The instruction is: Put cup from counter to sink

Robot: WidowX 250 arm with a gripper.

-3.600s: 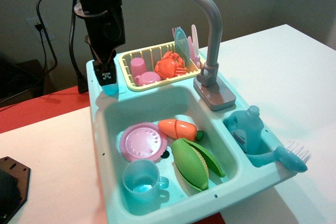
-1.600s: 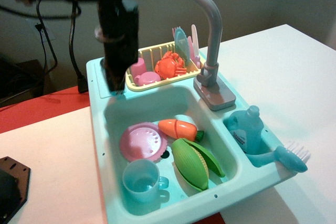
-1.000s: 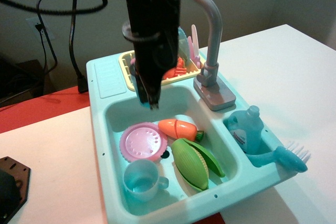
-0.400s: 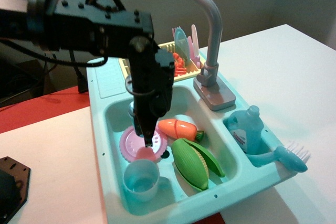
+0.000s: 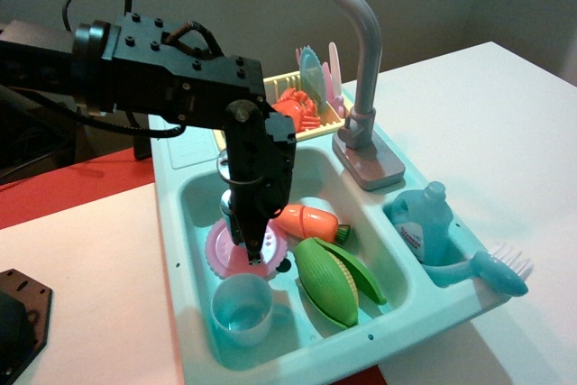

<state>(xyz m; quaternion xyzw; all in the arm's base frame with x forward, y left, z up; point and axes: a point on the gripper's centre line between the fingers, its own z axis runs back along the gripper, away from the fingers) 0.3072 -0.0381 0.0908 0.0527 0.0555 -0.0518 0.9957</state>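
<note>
The arm reaches into the sink [image 5: 194, 188]; the pincer [image 5: 253, 256] points down over the pink plate [image 5: 219, 250]. Around it lie an orange carrot [image 5: 305, 221], a green corn cob [image 5: 332, 281] and a pale-blue mug [image 5: 242, 309] near the front wall. Behind stand the yellow rack [image 5: 297, 128] and grey faucet [image 5: 361, 60]; a blue bottle [image 5: 424, 223] and brush [image 5: 491, 272] occupy the side compartment. The arm hides little of the counter [image 5: 180, 146]. The cup cannot be located; whether the pincer is apart or together cannot be determined.
</note>
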